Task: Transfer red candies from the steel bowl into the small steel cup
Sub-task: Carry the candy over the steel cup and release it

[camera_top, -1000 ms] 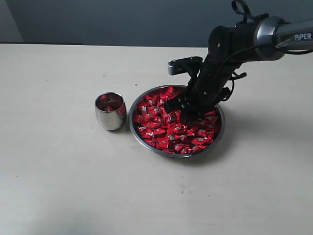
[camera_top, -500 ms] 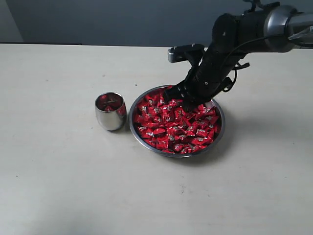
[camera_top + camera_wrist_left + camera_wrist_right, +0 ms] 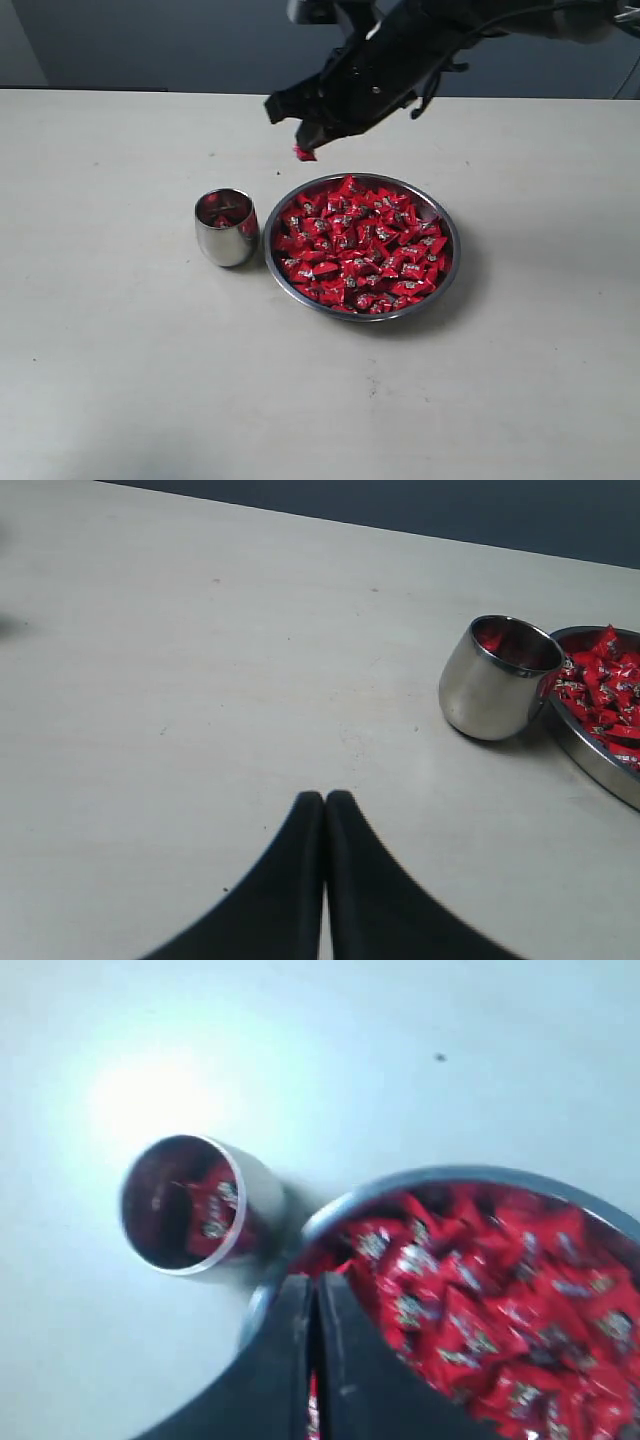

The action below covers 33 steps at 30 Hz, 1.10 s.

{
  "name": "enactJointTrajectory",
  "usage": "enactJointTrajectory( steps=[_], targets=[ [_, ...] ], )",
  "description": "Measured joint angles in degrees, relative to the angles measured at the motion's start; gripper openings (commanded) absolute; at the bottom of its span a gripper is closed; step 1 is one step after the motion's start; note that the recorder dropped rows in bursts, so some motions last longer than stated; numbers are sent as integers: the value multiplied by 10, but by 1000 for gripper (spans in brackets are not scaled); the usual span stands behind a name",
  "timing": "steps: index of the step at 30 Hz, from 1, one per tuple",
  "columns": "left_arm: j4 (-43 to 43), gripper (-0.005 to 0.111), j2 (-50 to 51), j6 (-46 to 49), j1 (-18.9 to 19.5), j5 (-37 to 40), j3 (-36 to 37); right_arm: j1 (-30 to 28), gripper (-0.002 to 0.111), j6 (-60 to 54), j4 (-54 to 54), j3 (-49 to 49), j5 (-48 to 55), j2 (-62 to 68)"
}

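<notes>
Raised off steel bowl (image 3: 368,316), right gripper (image 3: 306,142) is pinched on red candy (image 3: 304,153) (tip-held); centring over small steel cup (image 3: 226,232) is advised.

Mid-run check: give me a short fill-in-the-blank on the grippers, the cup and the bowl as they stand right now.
1. The right gripper is ____ on one candy.
2. In the exterior view the cup stands to the ____ of the bowl.
3. The left gripper is closed and holds ____.

Missing words: shut; left; nothing.
</notes>
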Motion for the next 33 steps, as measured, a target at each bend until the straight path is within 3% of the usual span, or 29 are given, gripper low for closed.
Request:
enactJointTrajectory(
  steps=[5, 13, 15, 16, 18, 23, 33],
  targets=[
    [0, 0, 0, 0, 0, 0, 0, 50, -1, -11, 12, -76, 13, 60],
    [0, 0, 0, 0, 0, 0, 0, 84, -1, -13, 6, -161, 46, 158],
    [0, 0, 0, 0, 0, 0, 0, 84, 10, -13, 2, -169, 53, 170],
    [0, 0, 0, 0, 0, 0, 0, 84, 24, -13, 2, -170, 54, 172],
    [0, 0, 0, 0, 0, 0, 0, 84, 39, -13, 1, -171, 54, 174],
    [0, 0, 0, 0, 0, 0, 0, 84, 32, -13, -11, -171, 54, 171],
    [0, 0, 0, 0, 0, 0, 0, 85, 32, 20, -14, -172, 13, 140]
  ],
)
